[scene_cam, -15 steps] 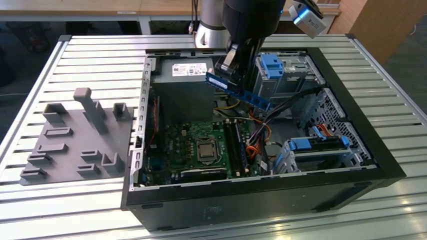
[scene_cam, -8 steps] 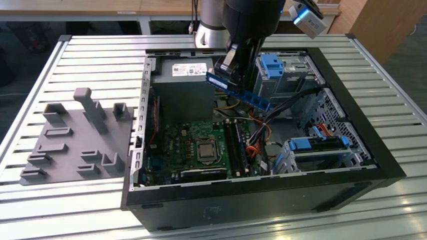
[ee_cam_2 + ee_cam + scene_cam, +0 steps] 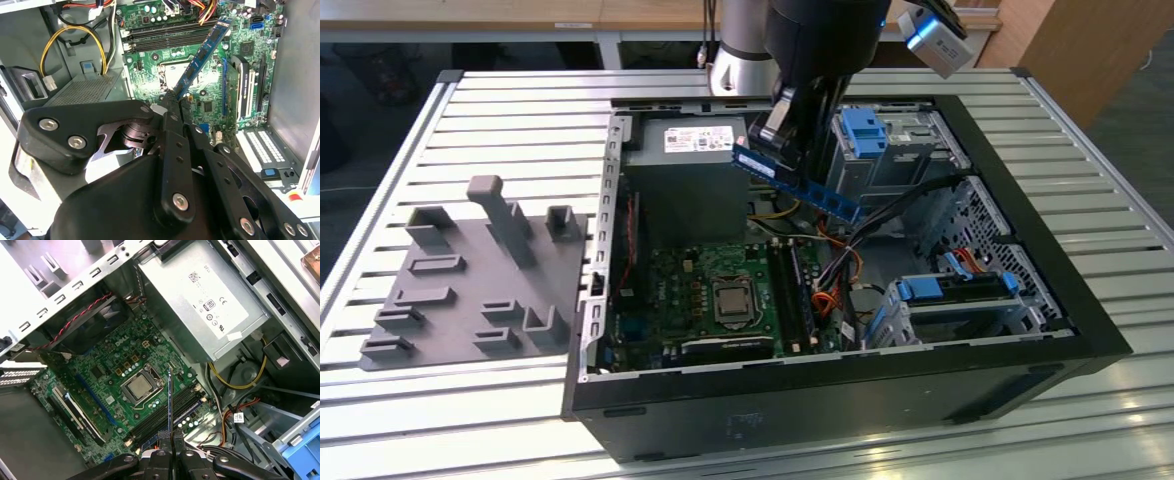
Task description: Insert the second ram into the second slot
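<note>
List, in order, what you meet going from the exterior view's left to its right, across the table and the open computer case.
Grey fixture plate with upright pegs → power supply → the second ram, held tilted in the gripper → lower drive cage with blue clips.

Open computer case (image 3: 827,400) on slatted table (image 3: 520,110); grey fixture (image 3: 467,290) beside.

Gripper (image 3: 171,449) pinches the ram (image 3: 170,400), which is seen edge-on as a thin dark line. Ram crosses in front of black slots (image 3: 150,424) on green motherboard (image 3: 115,360); its free end sits near CPU socket (image 3: 141,386). Grey power supply (image 3: 200,300) lies beside the board, with yellow cables (image 3: 240,382) next to it.
</note>
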Controlling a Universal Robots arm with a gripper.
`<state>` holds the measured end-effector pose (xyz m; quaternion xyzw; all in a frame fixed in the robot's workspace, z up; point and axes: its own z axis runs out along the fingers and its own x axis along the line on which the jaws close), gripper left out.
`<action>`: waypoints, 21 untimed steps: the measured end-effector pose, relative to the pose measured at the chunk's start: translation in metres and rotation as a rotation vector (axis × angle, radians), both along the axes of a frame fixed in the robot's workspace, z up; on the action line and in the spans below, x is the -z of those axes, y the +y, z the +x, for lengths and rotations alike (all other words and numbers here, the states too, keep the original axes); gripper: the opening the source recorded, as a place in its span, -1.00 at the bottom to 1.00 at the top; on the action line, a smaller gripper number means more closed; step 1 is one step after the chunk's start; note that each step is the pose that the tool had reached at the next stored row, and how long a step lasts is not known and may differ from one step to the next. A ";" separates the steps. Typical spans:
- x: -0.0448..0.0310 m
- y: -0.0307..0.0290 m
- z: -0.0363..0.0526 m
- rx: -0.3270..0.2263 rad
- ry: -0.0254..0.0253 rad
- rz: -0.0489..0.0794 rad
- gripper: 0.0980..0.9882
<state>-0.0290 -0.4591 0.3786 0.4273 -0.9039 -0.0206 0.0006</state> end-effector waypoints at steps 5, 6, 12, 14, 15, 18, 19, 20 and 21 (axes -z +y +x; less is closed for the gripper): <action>0.0000 0.0000 0.0000 0.011 0.0000 0.000 -0.92; 0.0000 0.0000 0.0000 0.016 0.0000 0.000 -0.92; 0.0002 0.0000 0.0000 0.053 0.0000 0.000 -0.92; 0.0003 0.0000 0.0000 0.065 0.0000 0.000 -0.92; 0.0004 0.0000 0.0000 0.072 0.0000 0.000 -0.92; 0.0005 0.0000 0.0000 0.089 0.0000 0.000 -0.92; 0.0005 0.0000 0.0000 0.094 0.0000 0.000 -0.92; 0.0005 0.0000 0.0000 0.098 0.0000 0.000 -0.92; 0.0005 0.0000 0.0000 0.102 0.0000 0.000 -0.92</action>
